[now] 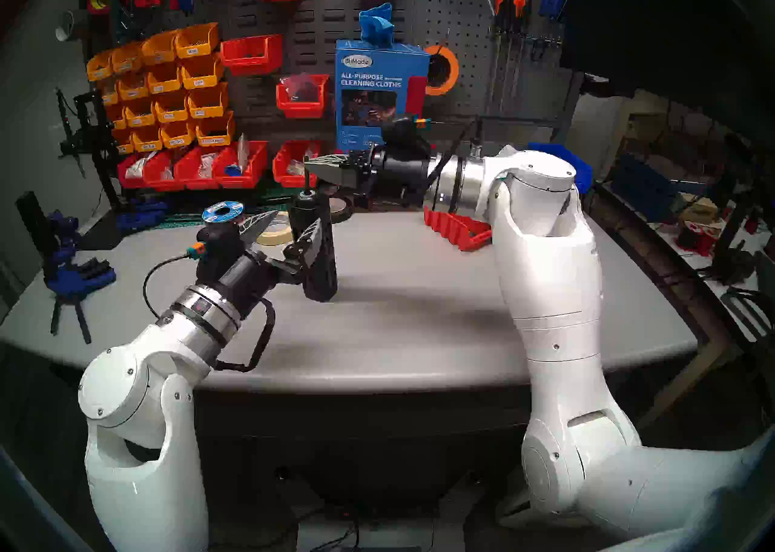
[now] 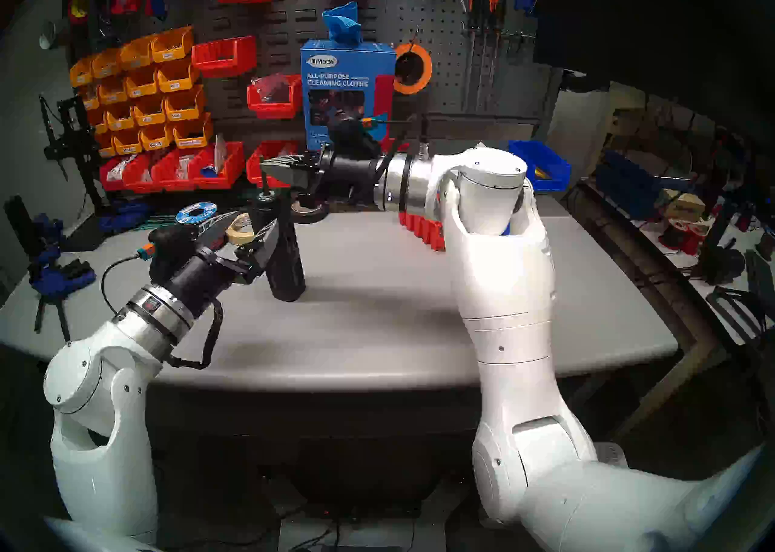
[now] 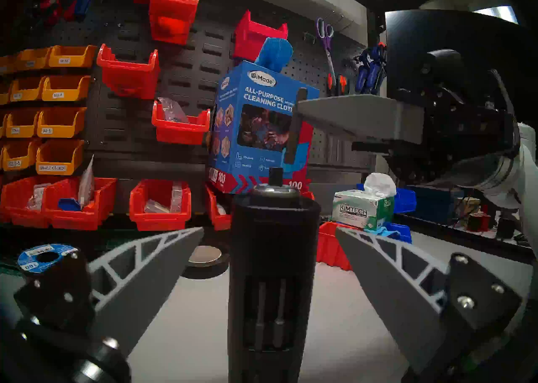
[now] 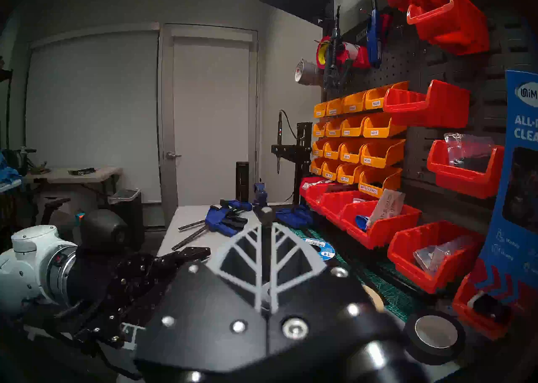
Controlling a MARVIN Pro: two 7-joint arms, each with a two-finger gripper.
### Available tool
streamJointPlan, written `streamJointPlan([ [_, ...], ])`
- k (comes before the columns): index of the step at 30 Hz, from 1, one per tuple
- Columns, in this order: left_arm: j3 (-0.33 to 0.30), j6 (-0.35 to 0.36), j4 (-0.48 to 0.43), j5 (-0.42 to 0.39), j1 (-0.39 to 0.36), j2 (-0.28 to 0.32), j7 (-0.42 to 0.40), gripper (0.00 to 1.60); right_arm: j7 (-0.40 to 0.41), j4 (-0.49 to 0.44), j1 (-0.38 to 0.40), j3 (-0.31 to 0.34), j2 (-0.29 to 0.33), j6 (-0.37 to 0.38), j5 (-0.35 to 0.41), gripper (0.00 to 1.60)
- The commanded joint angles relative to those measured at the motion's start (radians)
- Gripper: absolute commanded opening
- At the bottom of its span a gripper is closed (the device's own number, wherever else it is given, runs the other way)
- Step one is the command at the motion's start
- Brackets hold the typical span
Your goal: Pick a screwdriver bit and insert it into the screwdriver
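Starting on your left: the left end effector [image 1: 289, 236] sits at about 9 o'clock of the table [image 1: 419, 312], spread wide, one finger on either side of the screwdriver [image 1: 316, 245]. In the left wrist view there's clear daylight between each finger [image 3: 151, 271] and the black barrel, so you're flanking it, not gripping it. From the head views the nearer finger overlaps the barrel and you can't tell if it's touching.

The screwdriver stands upright on the table a bit left of center, roughly 10 o'clock from the middle, slots facing the left wrist camera with silvery rods showing inside. Its silver-ringed socket [image 3: 275, 191] points straight up.

Just behind it, at around 11 o'clock, you've got a tan tape roll [image 1: 274, 230] and a blue-labelled spool [image 1: 222, 212].

Coming in from 3 o'clock, the right end effector [image 1: 312, 166] reaches across horizontally, fingers pinched narrow on the screwdriver bit [image 3: 294, 126]. The bit hangs vertical, its lower tip just above the socket and slightly to the right of it in the left wrist view, not in yet.

Farther right, at about 2 o'clock, there's a red tray [image 1: 457, 226] on the table, partly hidden by your right arm.
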Motion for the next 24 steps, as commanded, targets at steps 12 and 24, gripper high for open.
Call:
streamJointPlan([
  [12, 0.032, 0.026, -0.003, 0.032, -0.077, 0.018, 0.039, 1.60, 0.004, -0.037, 0.017, 0.000, 0.003, 0.009, 0.009, 0.00],
  [24, 0.070, 0.049, -0.024, 0.070, -0.077, -0.002, 0.094, 1.60, 0.002, -0.030, 0.018, 0.003, 0.004, 0.003, 0.014, 0.00],
])
